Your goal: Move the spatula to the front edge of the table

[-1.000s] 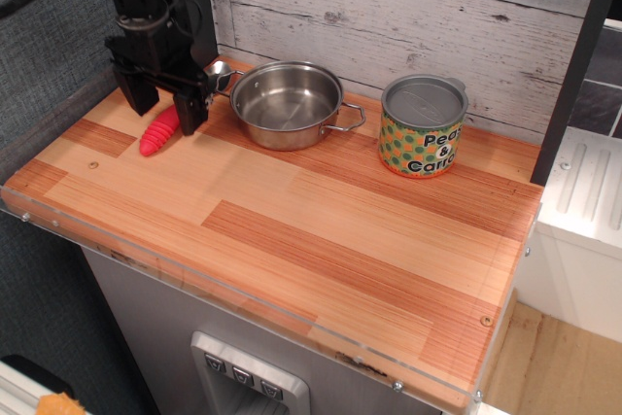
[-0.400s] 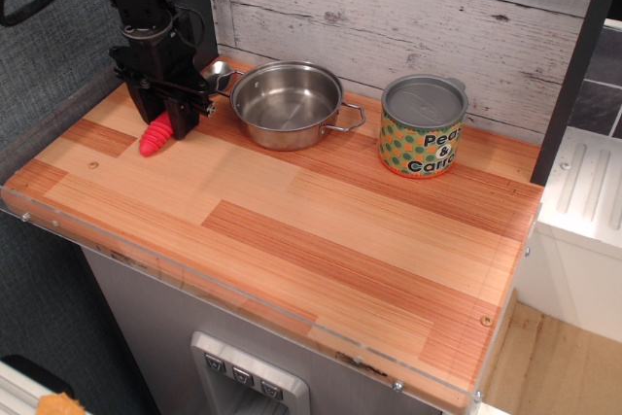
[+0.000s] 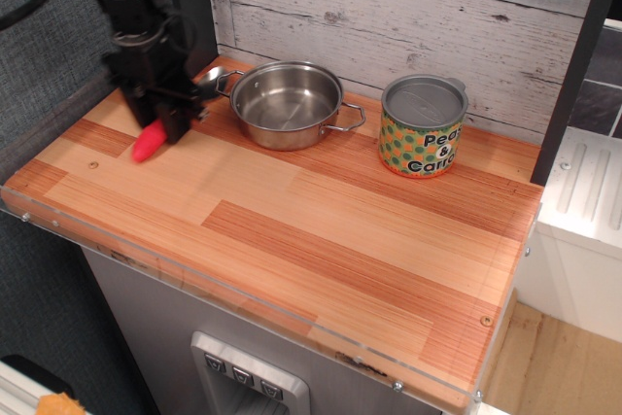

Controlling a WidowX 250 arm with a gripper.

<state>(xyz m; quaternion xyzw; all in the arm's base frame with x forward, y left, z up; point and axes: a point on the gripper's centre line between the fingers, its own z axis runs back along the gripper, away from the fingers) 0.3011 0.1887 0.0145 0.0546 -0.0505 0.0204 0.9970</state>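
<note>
The spatula [image 3: 148,144] lies at the back left of the table [image 3: 292,225], its red handle pointing toward the front left. Its shiny metal head [image 3: 211,76] sits beside the left handle of the steel pot. My black gripper [image 3: 165,123] comes down from above and is closed around the middle of the red handle, hiding that part. The image is blurred there, so I cannot tell whether the spatula is lifted off the wood. The table's front edge with its clear plastic rim [image 3: 194,277] is well away from the spatula.
A steel two-handled pot [image 3: 287,104] stands just right of the spatula. A peas-and-carrots can [image 3: 421,126] stands at the back right. A grey plank wall runs behind the table. A white appliance [image 3: 583,230] is to the right.
The gripper's fingers went from spread over the red handle to closed on it. The gripper and spatula have since shifted slightly to the left, with motion blur.
</note>
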